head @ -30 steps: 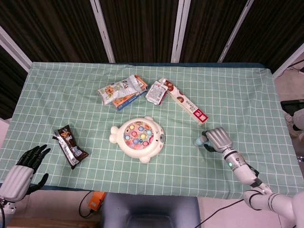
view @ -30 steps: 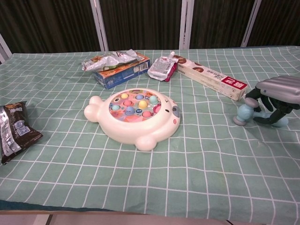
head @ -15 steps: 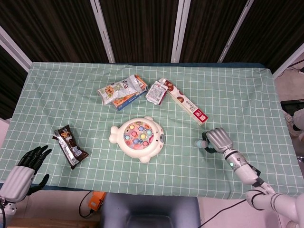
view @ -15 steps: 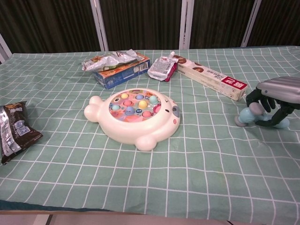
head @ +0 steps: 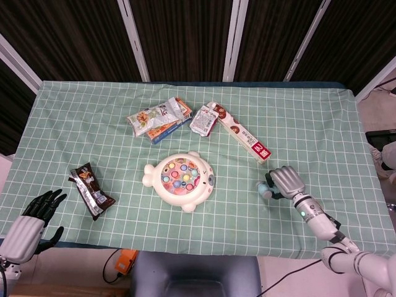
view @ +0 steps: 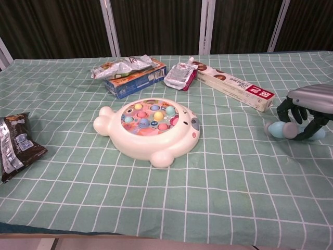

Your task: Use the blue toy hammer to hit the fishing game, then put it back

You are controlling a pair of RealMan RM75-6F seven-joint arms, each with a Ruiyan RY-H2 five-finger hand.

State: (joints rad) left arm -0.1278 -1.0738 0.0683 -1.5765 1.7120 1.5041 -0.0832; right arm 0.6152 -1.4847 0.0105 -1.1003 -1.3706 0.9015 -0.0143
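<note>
The right hand sits low over the right side of the surface, palm down with its silver back facing up, the forearm running back toward the lower right corner of the head view. Its dark fingers are curled down around the blue toy hammer, which it grips; in the chest view the hammer's pale blue head pokes out at the hand's left side, and whether it touches the checked cloth cannot be told for sure. The hammer's long axis runs roughly left to right, head pointing toward the fishing game; the handle is mostly hidden under the fingers. The hammer is well to the right of the fishing game, near the long red-ended box. The fishing game lies flat at the middle of the surface. The left hand hangs off the near left edge, holding nothing, fingers spread and pointing up.
</note>
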